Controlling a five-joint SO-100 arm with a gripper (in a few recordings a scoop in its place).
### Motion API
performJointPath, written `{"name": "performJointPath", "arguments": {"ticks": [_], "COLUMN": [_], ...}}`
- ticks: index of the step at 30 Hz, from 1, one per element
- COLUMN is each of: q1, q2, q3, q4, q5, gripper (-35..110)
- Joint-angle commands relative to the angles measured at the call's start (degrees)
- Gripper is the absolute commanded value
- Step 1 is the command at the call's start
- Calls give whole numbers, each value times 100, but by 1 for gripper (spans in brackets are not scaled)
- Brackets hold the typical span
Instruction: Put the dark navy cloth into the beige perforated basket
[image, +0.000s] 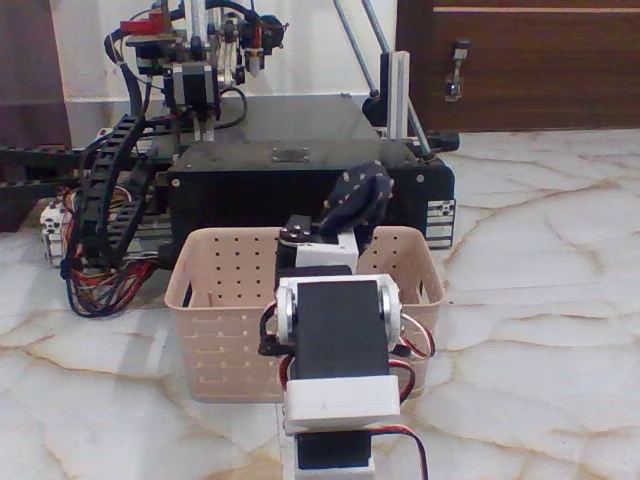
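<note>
The beige perforated basket (222, 335) stands on the marble floor in the middle of the fixed view. My arm rises in front of it and reaches over its near rim. The dark navy cloth (357, 192), speckled with tiny pale dots, hangs bunched above the basket's far right part, seen against the black box behind. My gripper (345, 222) is shut on the cloth; the fabric and the wrist hide most of its fingers. The inside of the basket's floor is hidden by the arm.
A big black machine box (240, 185) with a motor rig on top stands right behind the basket. Bundled cables and a cable chain (100, 260) lie at its left. Open marble floor (540, 330) stretches to the right; a wooden door (530, 60) is at the back.
</note>
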Motion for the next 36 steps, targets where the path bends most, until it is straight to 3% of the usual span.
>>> {"name": "performJointPath", "arguments": {"ticks": [1, 12, 26, 36], "q1": [-105, -334, -439, -299], "q2": [-53, -800, -3155, -4605], "q3": [-642, -2522, -6521, -9229], "q4": [343, 1230, 3032, 6038], "q5": [158, 1081, 3894, 5396], "gripper": [0, 0, 0, 0]}}
